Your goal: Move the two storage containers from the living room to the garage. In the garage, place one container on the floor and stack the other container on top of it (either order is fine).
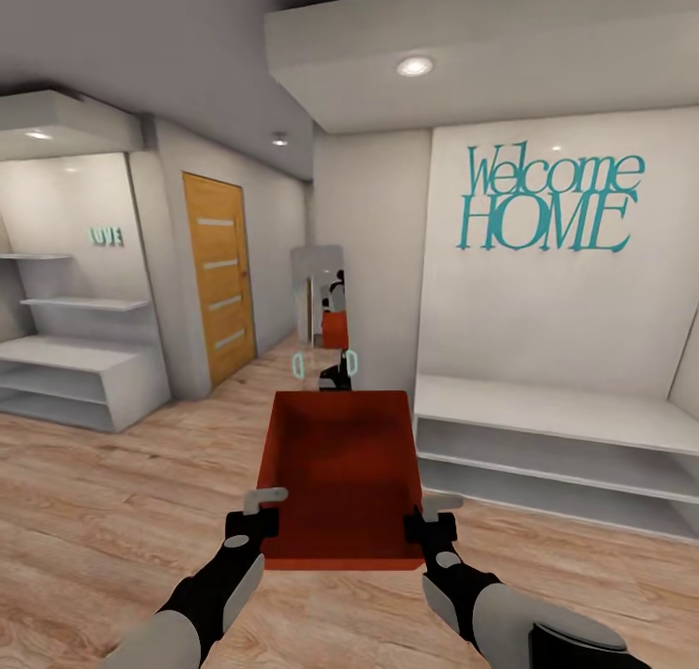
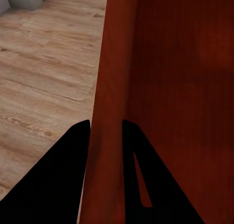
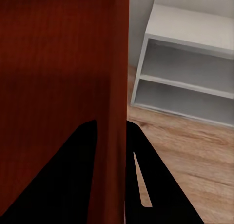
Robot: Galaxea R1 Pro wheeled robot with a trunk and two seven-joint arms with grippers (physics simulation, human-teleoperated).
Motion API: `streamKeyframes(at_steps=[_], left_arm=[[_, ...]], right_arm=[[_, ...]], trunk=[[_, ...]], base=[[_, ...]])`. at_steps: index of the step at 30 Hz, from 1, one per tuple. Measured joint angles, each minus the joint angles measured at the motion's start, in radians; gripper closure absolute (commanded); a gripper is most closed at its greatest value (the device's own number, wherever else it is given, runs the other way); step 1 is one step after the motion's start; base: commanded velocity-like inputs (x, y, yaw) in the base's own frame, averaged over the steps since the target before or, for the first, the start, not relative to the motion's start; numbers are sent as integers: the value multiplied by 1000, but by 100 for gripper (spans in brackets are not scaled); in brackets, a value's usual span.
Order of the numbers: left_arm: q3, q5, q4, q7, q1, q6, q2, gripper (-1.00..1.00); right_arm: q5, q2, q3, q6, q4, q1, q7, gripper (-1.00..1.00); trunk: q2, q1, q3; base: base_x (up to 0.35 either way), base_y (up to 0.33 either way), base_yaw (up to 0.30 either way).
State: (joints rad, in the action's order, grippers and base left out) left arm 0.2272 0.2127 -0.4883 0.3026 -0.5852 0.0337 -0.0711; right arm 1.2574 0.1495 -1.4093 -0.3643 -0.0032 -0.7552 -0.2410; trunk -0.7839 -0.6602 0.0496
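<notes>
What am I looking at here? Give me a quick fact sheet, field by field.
Place: hallway with light wood plank floor
Carried item: orange-red storage container, open top, looks empty
Left gripper: fingers clamped over the container's left wall
Right gripper: fingers clamped over its right wall
Ahead: mirror showing the robot's reflection
Right side: white shelf unit under a teal Welcome HOME sign
Left side: wooden door

Left end effector (image 2: 106, 136) clamps the storage container (image 2: 175, 87) wall.
</notes>
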Motion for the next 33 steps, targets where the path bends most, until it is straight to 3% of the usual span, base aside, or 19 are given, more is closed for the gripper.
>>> streamKeyframes(at_steps=[10,33], left_arm=[[0,0,0,0,0,0,0,100],[0,0,0,0,0,0,0,100]], right_arm=[[5,0,-4,1,0,0,0,100],[2,0,-3,1,0,0,0,100]], trunk=[[0,0,0],[0,0,0]], base=[[321,0,34],[321,0,269]])
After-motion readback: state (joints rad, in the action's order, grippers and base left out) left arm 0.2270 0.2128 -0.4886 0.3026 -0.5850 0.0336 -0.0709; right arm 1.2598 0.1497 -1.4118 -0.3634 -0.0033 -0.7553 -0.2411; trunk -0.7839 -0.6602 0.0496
